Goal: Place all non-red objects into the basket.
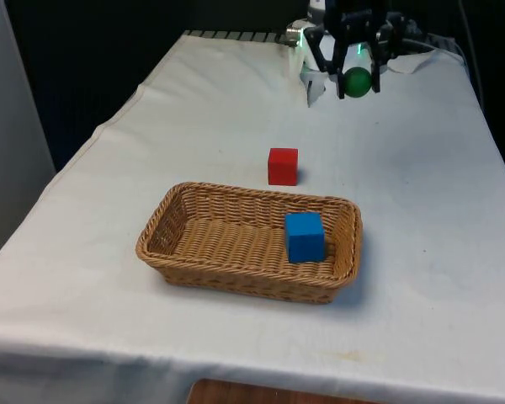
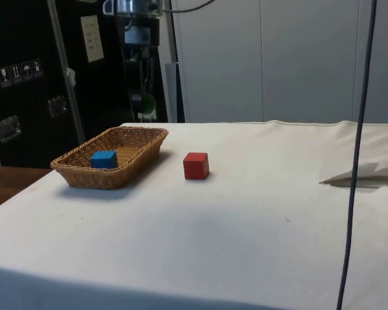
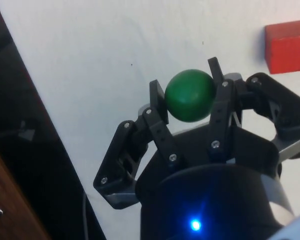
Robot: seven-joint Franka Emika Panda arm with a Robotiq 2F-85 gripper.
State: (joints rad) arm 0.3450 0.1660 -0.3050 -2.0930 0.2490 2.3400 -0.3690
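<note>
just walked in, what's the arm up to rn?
The end effector is shut on a green ball, held above the table, clear of the cloth. A blue cube already sits in the wicker basket. The red cube stands on the cloth just beyond the basket. Likely the ball goes into the basket next.

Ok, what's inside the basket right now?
One blue cube sits inside the basket, at the end nearer the front view's right. The rest of its woven floor shows bare. The near wall covers a strip of floor in the side view.
</note>
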